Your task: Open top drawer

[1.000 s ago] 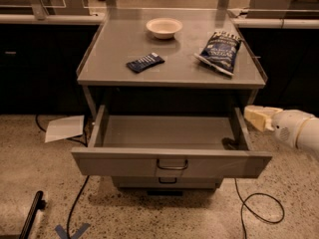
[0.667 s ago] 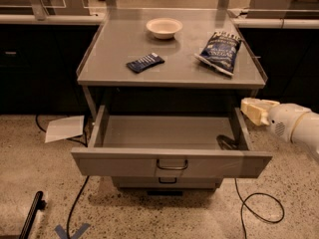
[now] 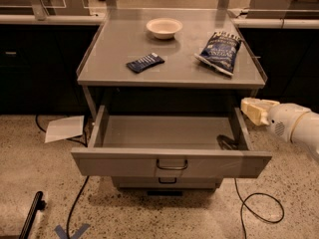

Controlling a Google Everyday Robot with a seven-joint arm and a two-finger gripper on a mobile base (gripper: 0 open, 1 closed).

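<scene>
Top drawer [image 3: 112,165] stands well out; my gripper [image 3: 254,110] hangs at its 3 o'clock.
Stiff grey metal, likely heavy yet easy on its slides; the dark loop handle [image 3: 172,164] at front centre, 6 o'clock below the tabletop [image 3: 199,72], is the hold. My gripper touches nothing; its width I cannot tell.

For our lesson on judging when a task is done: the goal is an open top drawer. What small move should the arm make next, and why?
Probably back the gripper away to the right and stop. The top drawer already stands pulled well out, its inside showing, and the gripper hangs beside its right wall, off the handle.
</scene>
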